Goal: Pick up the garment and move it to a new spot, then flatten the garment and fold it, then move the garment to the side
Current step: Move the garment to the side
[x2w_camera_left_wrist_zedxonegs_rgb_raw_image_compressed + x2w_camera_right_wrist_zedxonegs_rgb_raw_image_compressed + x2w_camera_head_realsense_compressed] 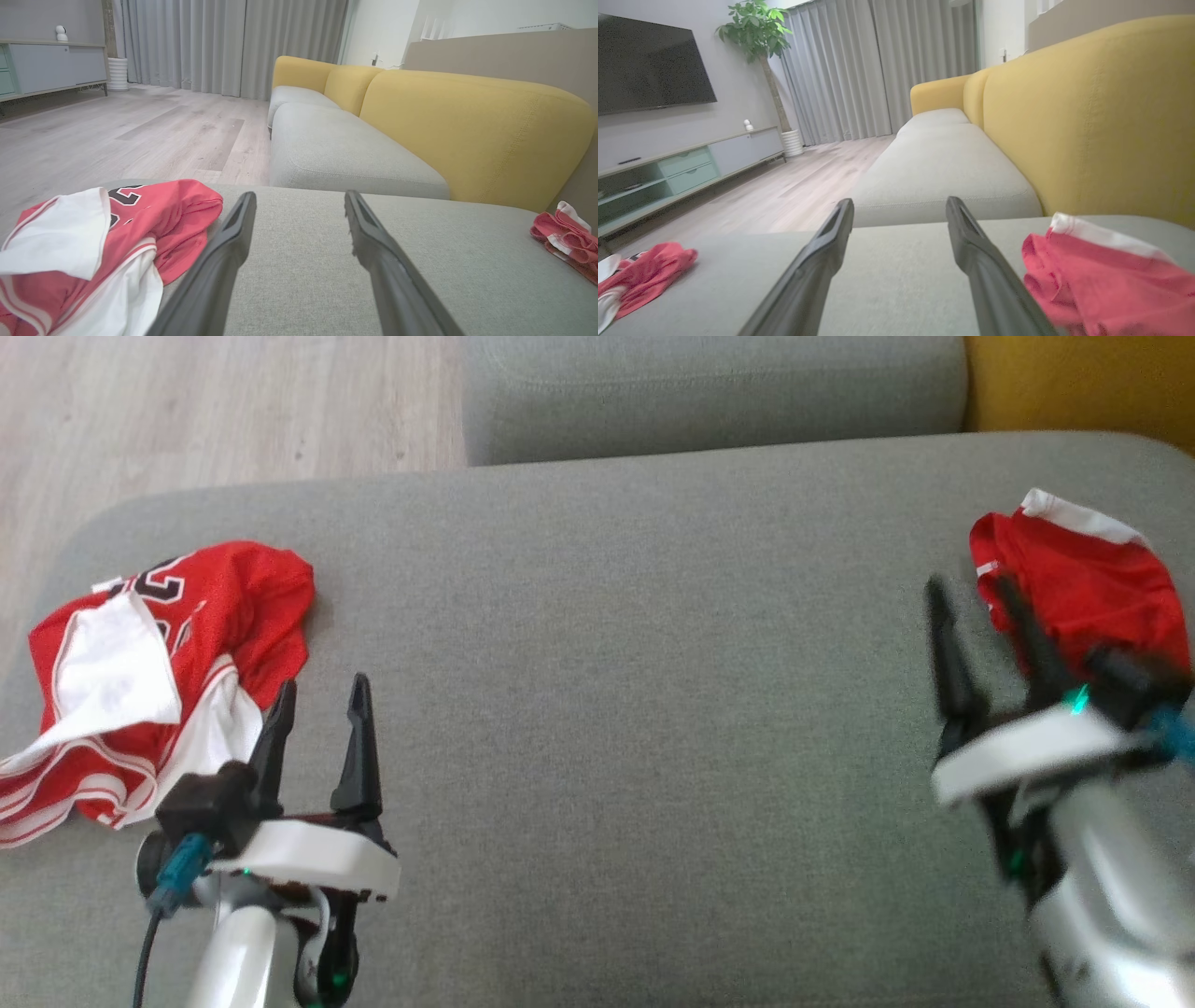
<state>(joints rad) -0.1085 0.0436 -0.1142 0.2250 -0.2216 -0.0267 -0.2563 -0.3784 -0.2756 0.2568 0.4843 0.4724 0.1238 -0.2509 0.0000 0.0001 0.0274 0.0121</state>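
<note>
A crumpled red and white jersey garment (159,681) with a black number lies at the left end of the grey cushion (635,709). My left gripper (323,683) stands open just right of it, with nothing between its fingers; in the left wrist view the garment (117,233) lies left of the open left gripper (300,193). A second, smaller red garment with a white band (1074,579) lies at the right end. My right gripper (969,582), blurred, is open and empty right beside its left edge. The right wrist view shows this red garment (1101,275) right of the open right gripper (900,199).
A second grey seat cushion (709,392) adjoins the far side, and the yellow backrest (1074,383) runs along the right. Wooden floor (187,411) lies beyond the cushion's left and far edges. A low cabinet (691,163) and a potted plant (756,28) stand across the room.
</note>
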